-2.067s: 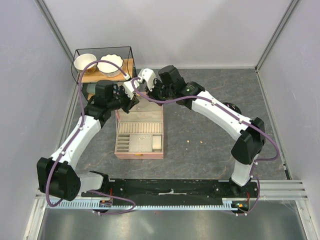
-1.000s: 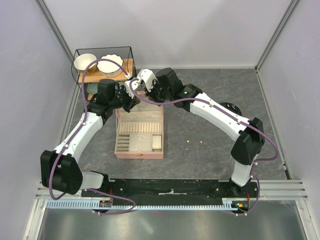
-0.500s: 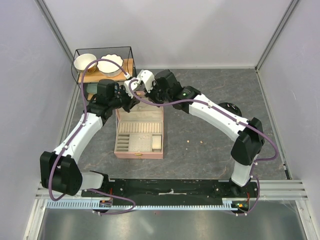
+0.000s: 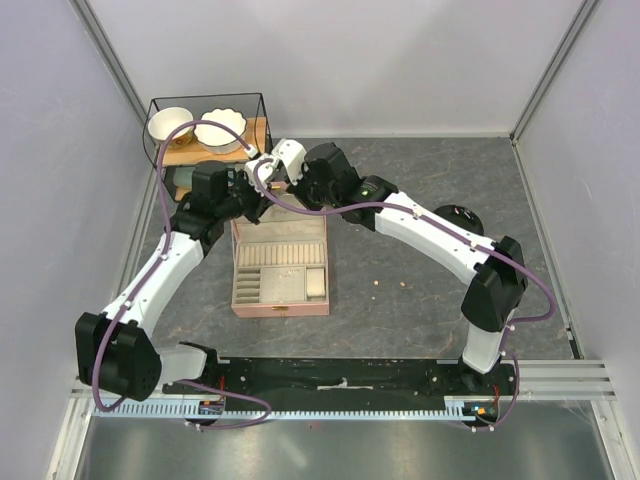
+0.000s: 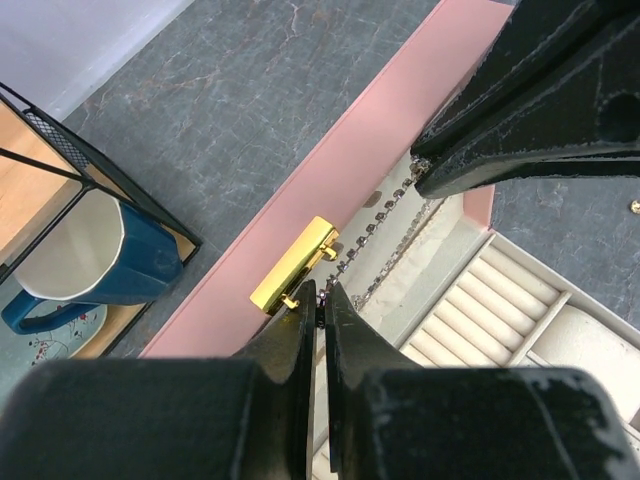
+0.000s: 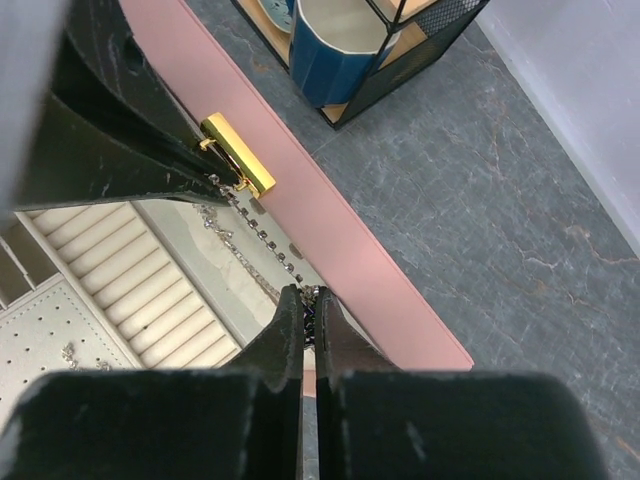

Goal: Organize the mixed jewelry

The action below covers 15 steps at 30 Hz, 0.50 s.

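with the left gripper (image 5: 322, 300) and the right gripper (image 6: 308, 300) each pinched on one end of the silvery chain (image 5: 375, 225), stretched over the open pink box (image 5: 380, 130), i think it is best to lower both evenly so it lies straight inside.

- I have the left arm (image 4: 160, 268) stretched forward from its base at the near left, its forearm angled up and in toward the far middle.
- The left gripper (image 5: 322, 300) points inward, tilted a little down, with its fingers pressed almost together, only a sliver between them. It is pinching one end of the chain (image 5: 372, 232).
- The right arm (image 4: 440, 235) rises from the near right base to a bent elbow, then sweeps a long way across to the left.
- The right gripper (image 6: 308, 298) has its fingers clamped tight on the chain's other end.
- The two grippers face each other, near but apart.
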### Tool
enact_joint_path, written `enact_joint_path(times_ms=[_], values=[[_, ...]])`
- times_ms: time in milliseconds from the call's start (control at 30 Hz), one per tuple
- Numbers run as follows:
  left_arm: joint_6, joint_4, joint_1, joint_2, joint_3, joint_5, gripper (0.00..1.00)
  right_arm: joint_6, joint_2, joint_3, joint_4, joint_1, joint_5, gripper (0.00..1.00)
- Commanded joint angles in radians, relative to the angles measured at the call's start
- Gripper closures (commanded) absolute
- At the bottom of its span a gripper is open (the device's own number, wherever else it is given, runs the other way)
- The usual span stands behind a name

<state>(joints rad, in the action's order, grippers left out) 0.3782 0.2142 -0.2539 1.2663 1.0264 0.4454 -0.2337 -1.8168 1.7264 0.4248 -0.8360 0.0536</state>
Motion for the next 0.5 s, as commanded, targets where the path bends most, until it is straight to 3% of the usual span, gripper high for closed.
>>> enact_joint_path(times_ms=[0, 467], values=[[-0.024, -0.050, -0.008, -0.030, 0.000, -0.116, 0.98, -0.006, 0.024, -0.007, 0.008, 0.017, 0.146, 1.00], [-0.077, -0.038, -0.076, -0.013, 0.003, -0.303, 0.98, 0.011, 0.024, -0.010, 0.005, -0.026, 0.253, 1.00]])
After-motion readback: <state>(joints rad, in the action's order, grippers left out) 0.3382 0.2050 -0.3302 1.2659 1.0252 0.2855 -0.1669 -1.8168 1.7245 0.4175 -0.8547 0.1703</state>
